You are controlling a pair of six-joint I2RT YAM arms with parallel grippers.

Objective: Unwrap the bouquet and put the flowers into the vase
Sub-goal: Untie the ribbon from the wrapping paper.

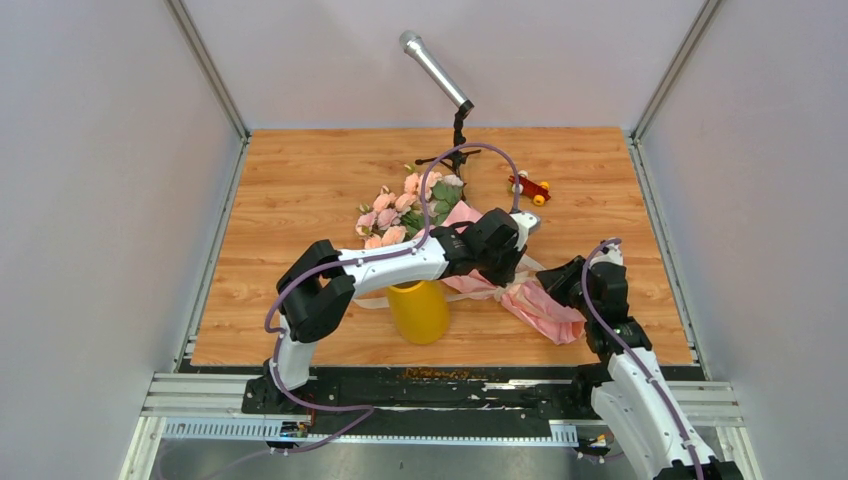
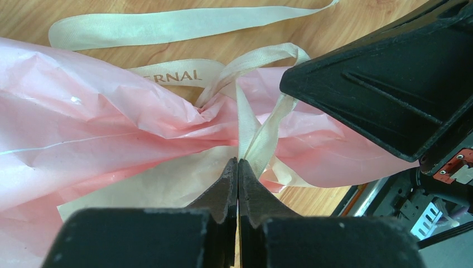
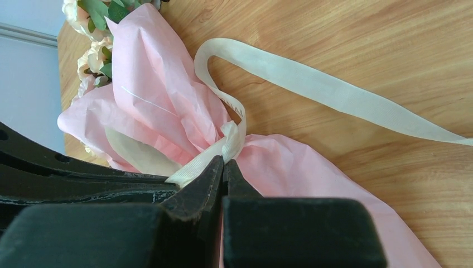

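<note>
well, the bouquet (image 1: pixel 545 308) lies flat on the wooden table (image 1: pixel 300 180), near the middle and a bit to the right. its pink paper is tied with the beige ribbon (image 3: pixel 334 92). the flowers (image 1: pixel 395 215) poke out at the far end, pink and peach with green leaves. the yellow vase (image 1: pixel 420 312) stands up near the front edge, just left of the paper, and the left arm reaches over the top of it. the left gripper (image 2: pixel 237 162) is squeezed shut. a loop of the ribbon goes right in at its tip, so it holds the ribbon next to the knot. the right gripper (image 3: pixel 223 161) is shut tight too. its tip touches the ribbon, up off the knot where the paper is bunched, but i cannot tell if it pinches the ribbon or only presses on it. the two grippers are very close together by the knot. one long ribbon end lies loose on the wood. a little red toy (image 1: pixel 530 187) sits farther back, apart from the bouquet.
</note>
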